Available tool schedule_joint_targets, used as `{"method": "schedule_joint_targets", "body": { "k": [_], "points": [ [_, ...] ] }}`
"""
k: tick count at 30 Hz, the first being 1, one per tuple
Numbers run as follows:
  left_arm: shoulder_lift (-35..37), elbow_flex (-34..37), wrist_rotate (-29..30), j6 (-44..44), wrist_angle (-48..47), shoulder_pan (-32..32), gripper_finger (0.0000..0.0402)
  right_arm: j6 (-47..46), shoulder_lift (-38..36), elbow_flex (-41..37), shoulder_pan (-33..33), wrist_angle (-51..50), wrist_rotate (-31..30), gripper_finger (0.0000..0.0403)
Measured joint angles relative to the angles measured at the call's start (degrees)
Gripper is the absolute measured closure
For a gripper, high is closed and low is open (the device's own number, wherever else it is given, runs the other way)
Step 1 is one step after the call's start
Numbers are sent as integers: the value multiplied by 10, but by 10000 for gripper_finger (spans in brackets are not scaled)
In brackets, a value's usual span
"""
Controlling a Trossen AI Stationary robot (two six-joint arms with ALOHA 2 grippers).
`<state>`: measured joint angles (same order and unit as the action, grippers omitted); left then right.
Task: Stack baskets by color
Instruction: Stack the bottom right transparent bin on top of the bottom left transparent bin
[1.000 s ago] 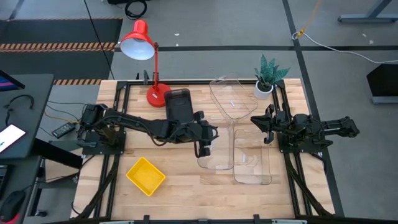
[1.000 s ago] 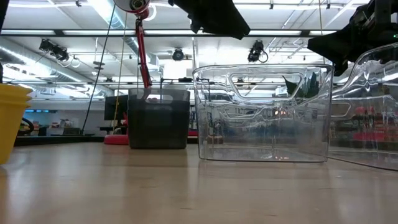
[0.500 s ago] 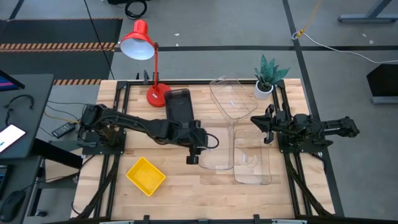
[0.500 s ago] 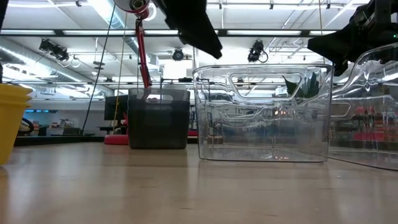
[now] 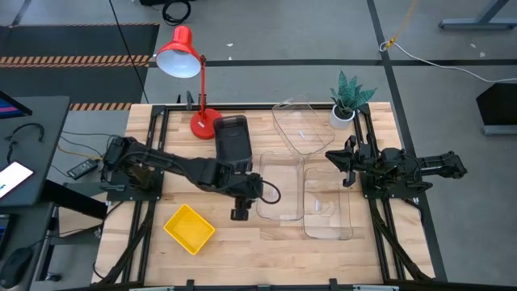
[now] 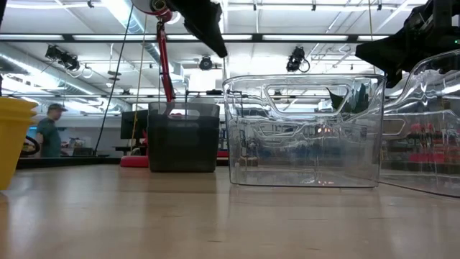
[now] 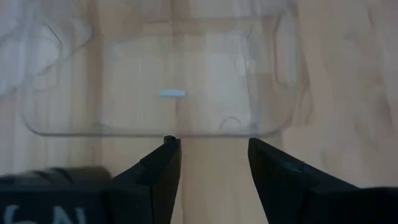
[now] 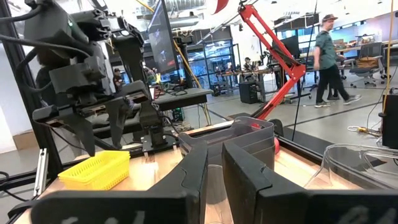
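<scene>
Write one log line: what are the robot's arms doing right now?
left end effector: open, empty, beside clear basket | right end effector: waiting at table edge

Glossy clear plastic basket, pale wood table

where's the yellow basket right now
In the high view the yellow basket sits near the table's front left, just left of the left tool and apart from the clear baskets.

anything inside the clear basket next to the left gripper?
Nothing loose shows inside the clear transparent plastic basket; bare wood shows through its base in the high view. Whether another clear basket is nested in it cannot be told.
</scene>
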<state>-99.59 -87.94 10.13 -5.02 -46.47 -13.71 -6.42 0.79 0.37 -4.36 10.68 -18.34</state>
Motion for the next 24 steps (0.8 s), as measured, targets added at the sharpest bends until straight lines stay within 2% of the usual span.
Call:
{"method": "schedule_joint_targets", "body": {
  "k": [4, 8, 13, 19, 24],
  "points": [
    [3, -11, -15, -6, -12, -11, 207, 0, 0, 0, 0, 0, 0, 349],
    [5, -13, -2, 13, 2, -25, 217, 0, 0, 0, 0, 0, 0, 349],
    [-14, -14, -3, 13, 92, -33, 229, 0, 0, 0, 0, 0, 0, 349],
    [-72, -13, -13, -69, 238, -40, 225, 0, 0, 0, 0, 1, 0, 349],
    [-112, -13, -16, -106, 274, -43, 211, 0, 0, 0, 0, 1, 0, 349]
  ]
}}
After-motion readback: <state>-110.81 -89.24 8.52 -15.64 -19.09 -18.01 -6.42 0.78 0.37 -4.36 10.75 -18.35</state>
